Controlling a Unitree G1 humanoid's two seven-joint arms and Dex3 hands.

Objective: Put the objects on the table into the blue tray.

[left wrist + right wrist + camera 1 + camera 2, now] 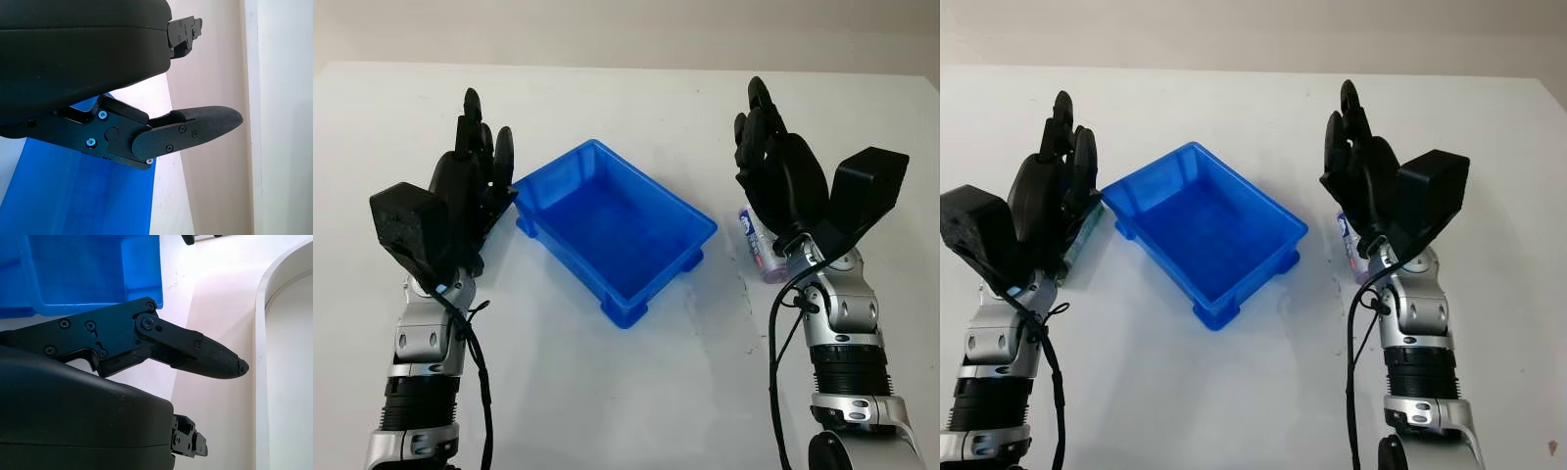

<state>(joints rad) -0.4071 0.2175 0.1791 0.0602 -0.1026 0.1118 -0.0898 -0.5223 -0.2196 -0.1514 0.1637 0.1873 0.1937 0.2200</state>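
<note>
my right hand (773,162) was open at right of frame, above the small tube (759,245); my left hand (475,181) was open at left. the blue tray (700,227) waited empty at centre, so both could reach it.

tube (759,245): partly hidden by right hand (781,174) | label unreadable

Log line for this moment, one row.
left robot hand: open, left of blue plastic tray | right robot hand: open, above small white-and-purple tube | tray: empty
</note>
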